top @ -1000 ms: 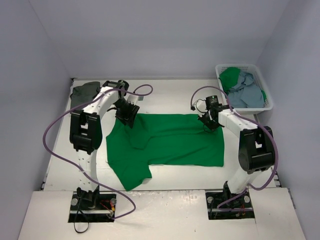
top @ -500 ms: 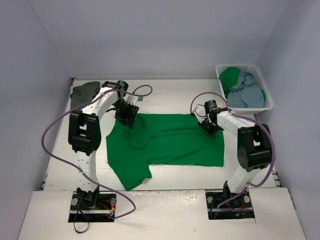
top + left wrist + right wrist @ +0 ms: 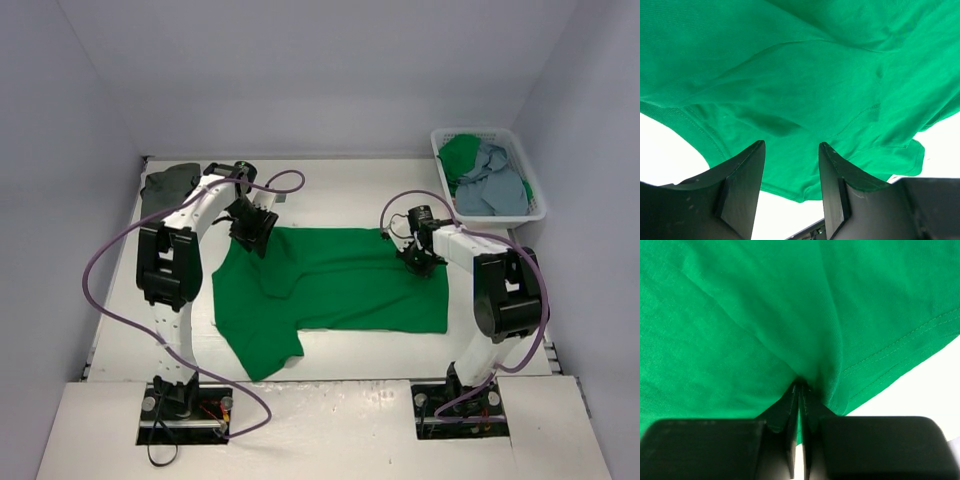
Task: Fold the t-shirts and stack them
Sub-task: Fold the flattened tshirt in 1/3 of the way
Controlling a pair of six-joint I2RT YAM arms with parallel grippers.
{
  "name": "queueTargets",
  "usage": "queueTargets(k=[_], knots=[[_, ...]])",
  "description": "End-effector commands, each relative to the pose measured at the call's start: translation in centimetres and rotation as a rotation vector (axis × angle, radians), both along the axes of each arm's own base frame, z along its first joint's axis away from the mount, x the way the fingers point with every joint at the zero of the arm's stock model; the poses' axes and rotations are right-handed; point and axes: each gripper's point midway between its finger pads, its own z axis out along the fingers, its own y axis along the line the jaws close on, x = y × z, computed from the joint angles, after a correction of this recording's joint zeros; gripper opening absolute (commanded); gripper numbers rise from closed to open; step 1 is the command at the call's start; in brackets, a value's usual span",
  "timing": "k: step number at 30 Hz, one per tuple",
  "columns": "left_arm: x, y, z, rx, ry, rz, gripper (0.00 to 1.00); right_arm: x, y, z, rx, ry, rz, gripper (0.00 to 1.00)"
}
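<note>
Green cloth covers the middle of the white bench [image 3: 340, 195]: a green t-shirt [image 3: 340, 280] lies spread flat, its length running left to right, with one sleeve reaching toward the near edge at the left. The left hand [image 3: 252, 228] sits at the shirt's far left corner. In the left wrist view this hand [image 3: 790, 170] is released: its two dark fingers [image 3: 742, 185] stand apart, the green t-shirt [image 3: 805, 75] shows in the gap between them, and a curved, stitched edge of the cloth lies just beyond the tips. The right hand [image 3: 418, 258] sits on the shirt near its far right corner. In the right wrist view this hand [image 3: 799, 390] is clenched on a small raised pinch of the green t-shirt [image 3: 740, 315], close beside a double-stitched hem, with bare bench past that hem. A dark grey shirt [image 3: 168, 182] lies folded at the far left corner of the bench, apart from the green one. A white laundry basket [image 3: 480, 131] stands at the far right and holds a second green garment [image 3: 460, 155] beside a blue-grey garment [image 3: 492, 190].
</note>
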Motion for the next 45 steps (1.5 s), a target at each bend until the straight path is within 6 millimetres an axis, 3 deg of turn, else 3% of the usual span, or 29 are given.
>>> queueTargets(k=[1,3,5,9,13,17,25,28,34,37,41,43,44,45], knots=[[0.4,0.1,4.9,-0.019,-0.140,-0.021,0.41,0.4,1.0,1.8,0.054,-0.035,-0.003,0.07],[0.4,0.1,6.2,-0.026,-0.181,-0.021,0.41,1.5,1.4,3.7,0.076,-0.095,0.001,0.10],[0.1,0.0,6.2,-0.036,-0.190,-0.027,0.41,2.3,2.1,5.7,0.116,-0.155,0.012,0.11],[0.0,-0.1,3.9,-0.026,-0.144,-0.032,0.39,2.9,2.6,6.4,0.138,-0.174,0.027,0.06],[0.6,-0.7,3.2,-0.052,-0.143,-0.039,0.15,3.9,2.8,6.1,0.142,-0.183,0.026,0.01],[1.4,-1.4,1.7,-0.065,-0.117,-0.041,0.00,5.1,2.5,4.9,0.148,-0.178,0.006,0.00],[3.3,-0.9,-3.3,0.002,-0.076,-0.036,0.00,6.2,2.2,-1.3,0.145,-0.080,-0.018,0.00],[3.7,-0.4,-5.0,0.040,-0.068,-0.027,0.00,6.4,1.7,-2.4,0.139,-0.069,-0.029,0.00],[6.5,1.9,-6.2,0.163,-0.145,0.054,0.00,7.9,0.4,-5.5,0.142,-0.033,-0.064,0.00],[8.6,2.9,-6.1,0.200,-0.204,0.097,0.00,10.2,0.0,-5.8,0.151,-0.051,-0.094,0.00],[11.4,4.8,-6.1,0.256,-0.249,0.151,0.00,11.3,0.2,-6.1,0.140,-0.052,-0.103,0.00],[13.1,5.2,-4.9,0.248,-0.293,0.174,0.00,11.7,0.5,-5.4,0.149,-0.065,-0.106,0.00],[13.5,5.7,-4.9,0.252,-0.293,0.189,0.02,11.9,0.6,-5.0,0.158,-0.075,-0.109,0.00],[14.3,5.6,-4.1,0.244,-0.316,0.202,0.10,12.1,0.9,-4.0,0.173,-0.094,-0.110,0.04]])
